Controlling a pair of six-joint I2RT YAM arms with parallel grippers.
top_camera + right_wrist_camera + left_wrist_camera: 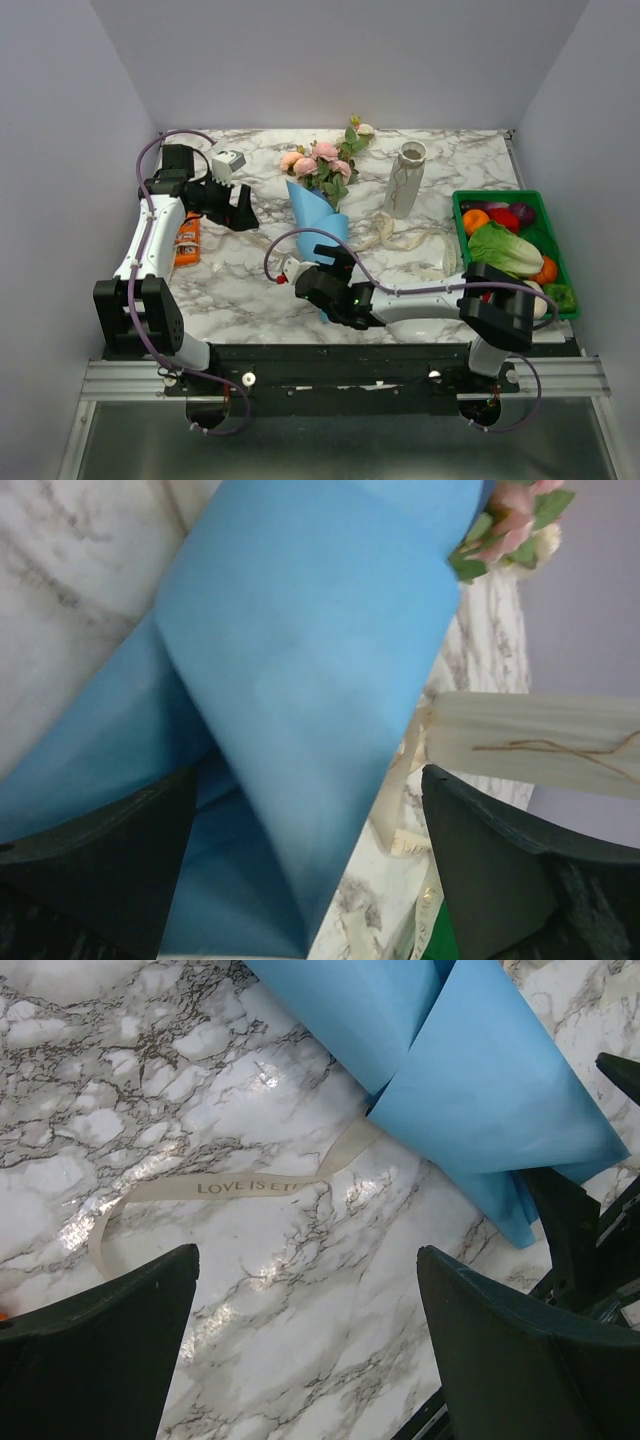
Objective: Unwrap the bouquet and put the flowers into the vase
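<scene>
The bouquet lies on the marble table, its blue paper cone (312, 212) pointing toward me and its pink, peach and cream flowers (322, 165) at the far end. The off-white vase (404, 180) stands upright to its right. My right gripper (330, 258) is open at the cone's narrow end, and the blue paper (300, 680) passes between its spread fingers; flowers (505, 530) and vase (540, 745) show beyond. My left gripper (248, 212) is open just left of the cone over bare marble. In its wrist view, the gripper (308, 1252) holds nothing, with blue paper (480, 1070) ahead.
Loose beige ribbon (410, 240) trails by the vase's foot, and a printed strip of ribbon (250, 1188) runs out from under the paper. A green crate (565, 285) of toy produce fills the right edge. An orange object (187, 240) lies at left.
</scene>
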